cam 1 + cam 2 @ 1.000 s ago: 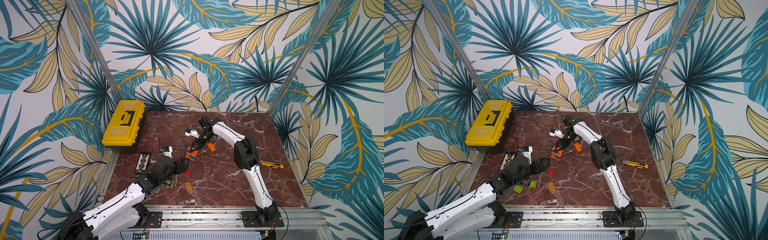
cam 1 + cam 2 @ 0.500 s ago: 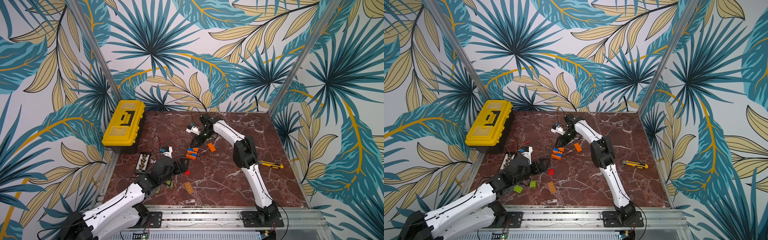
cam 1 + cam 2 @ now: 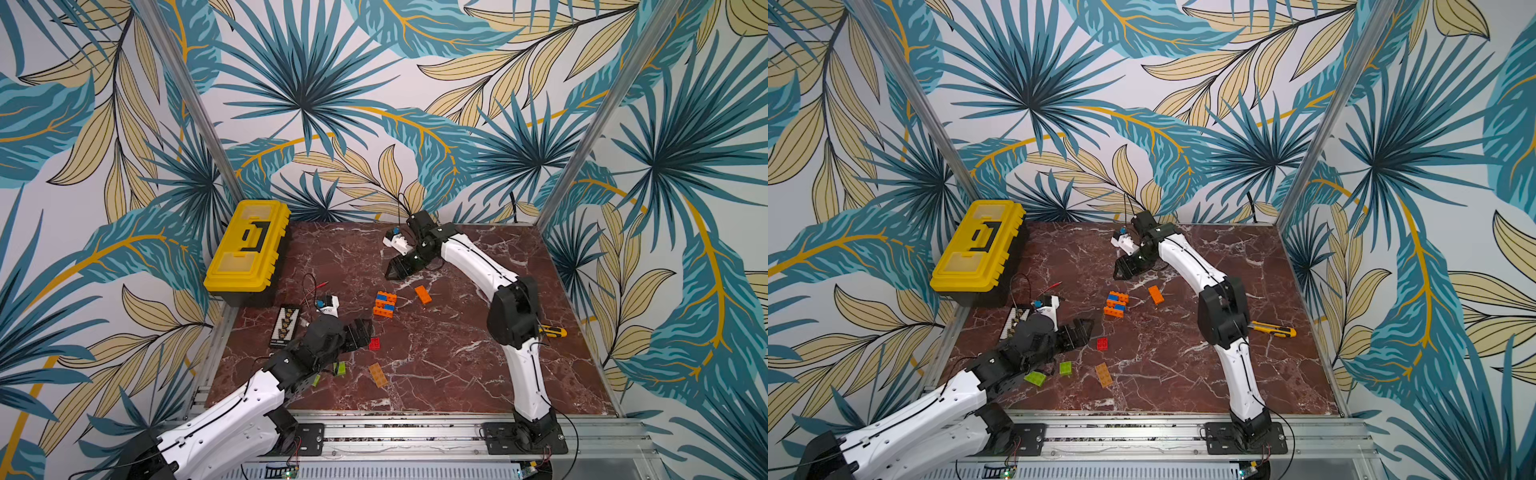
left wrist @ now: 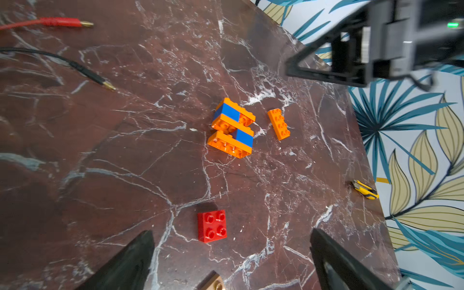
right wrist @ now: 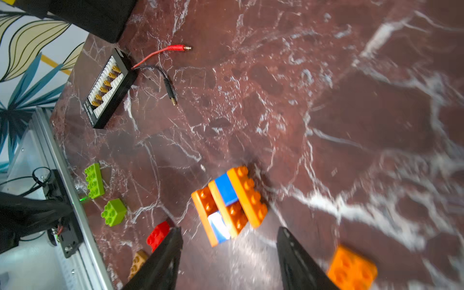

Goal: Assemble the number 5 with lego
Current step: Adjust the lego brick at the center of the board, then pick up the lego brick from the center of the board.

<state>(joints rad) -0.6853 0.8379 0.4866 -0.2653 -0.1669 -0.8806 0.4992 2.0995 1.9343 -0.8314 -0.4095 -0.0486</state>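
Note:
The lego assembly (image 3: 384, 304) (image 3: 1116, 304) of orange and blue bricks lies flat mid-table, also in the left wrist view (image 4: 232, 128) and the right wrist view (image 5: 228, 204). A loose orange brick (image 3: 422, 294) (image 5: 351, 270) lies just right of it. Toward the front are a red brick (image 3: 374, 343) (image 4: 212, 226), a tan brick (image 3: 377, 375) and two lime green bricks (image 3: 1034, 378) (image 3: 1065, 368). My right gripper (image 3: 395, 272) (image 5: 229, 229) hangs open and empty behind the assembly. My left gripper (image 3: 363, 330) (image 4: 231, 231) stands wide open, empty, just short of the red brick.
A yellow toolbox (image 3: 249, 245) fills the back left corner. A black connector board (image 3: 284, 326) with red and black leads (image 3: 316, 286) lies at the left edge. A yellow utility knife (image 3: 552, 331) rests right of my right arm. Walls close in three sides.
My right gripper has opened, let go of the orange and blue assembly and drawn back toward the far wall. The assembly now lies on the table. The left arm has moved slightly.

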